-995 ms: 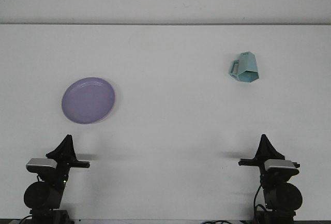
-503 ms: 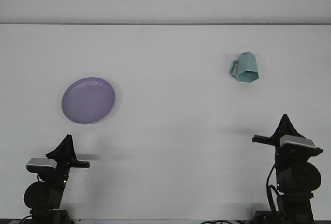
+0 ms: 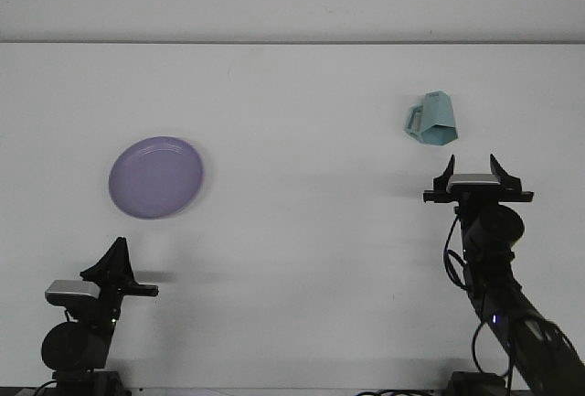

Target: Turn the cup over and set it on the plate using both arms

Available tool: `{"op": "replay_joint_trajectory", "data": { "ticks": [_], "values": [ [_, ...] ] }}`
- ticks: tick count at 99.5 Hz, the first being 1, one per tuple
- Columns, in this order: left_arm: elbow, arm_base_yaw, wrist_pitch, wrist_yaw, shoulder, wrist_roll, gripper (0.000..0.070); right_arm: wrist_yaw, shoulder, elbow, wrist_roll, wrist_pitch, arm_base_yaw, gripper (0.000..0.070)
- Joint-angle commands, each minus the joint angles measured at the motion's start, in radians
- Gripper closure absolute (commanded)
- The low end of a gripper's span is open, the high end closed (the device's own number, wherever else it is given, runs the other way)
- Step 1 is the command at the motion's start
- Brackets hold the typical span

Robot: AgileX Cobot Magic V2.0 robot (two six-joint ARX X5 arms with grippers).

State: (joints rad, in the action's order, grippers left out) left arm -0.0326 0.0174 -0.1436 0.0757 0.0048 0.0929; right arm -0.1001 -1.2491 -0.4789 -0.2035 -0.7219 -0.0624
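Reaching out over the white table (image 3: 292, 259), the right gripper (image 3: 473, 169) sits just short of the cup (image 3: 433, 120), with its two fingers spread wide and nothing between them. That open stance suits an approach: by my reading, the arm is lining up to close on the cup from the near side, and the grasp has not yet been made.

The cup, pale teal with angular sides, lies toward the far right of the table. It appears tipped or upside down, with its handle pointing left, though the exact pose is hard to read at this size. It is apart from the gripper, a little beyond and to the left of it.

The purple plate (image 3: 156, 176) rests flat on the left half of the table, well apart from the cup. That spacing likely explains the two-arm plan: the right arm is placed to pick up and turn the cup, the left to take it across to the plate.

The left gripper (image 3: 117, 259) is low at the near edge, below the plate, holding nothing; I cannot tell how far open it is.

Nothing else lies between cup, plate and either arm.
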Motion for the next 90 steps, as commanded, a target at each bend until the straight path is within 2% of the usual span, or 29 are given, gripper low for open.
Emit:
{"op": "replay_joint_trajectory", "data": {
  "ticks": [1,34,60,90],
  "values": [
    [0.017,0.000,-0.026,-0.005,-0.002,0.002,0.0688,0.011,-0.127,-0.040,-0.038,-0.048,-0.013,0.0227],
    [0.012,0.000,-0.045,-0.005,-0.002,-0.006,0.0688,0.062,-0.549,-0.327,-0.091,-0.077,-0.072,0.0227],
    [0.011,0.000,-0.045,-0.005,-0.002,-0.006,0.0688,0.134,-0.716,-0.516,-0.166,-0.026,-0.113,0.0228],
    [0.011,0.000,-0.044,-0.005,-0.002,-0.005,0.0688,0.232,-0.830,-0.669,-0.201,0.027,-0.141,0.0229]
  ]
}}
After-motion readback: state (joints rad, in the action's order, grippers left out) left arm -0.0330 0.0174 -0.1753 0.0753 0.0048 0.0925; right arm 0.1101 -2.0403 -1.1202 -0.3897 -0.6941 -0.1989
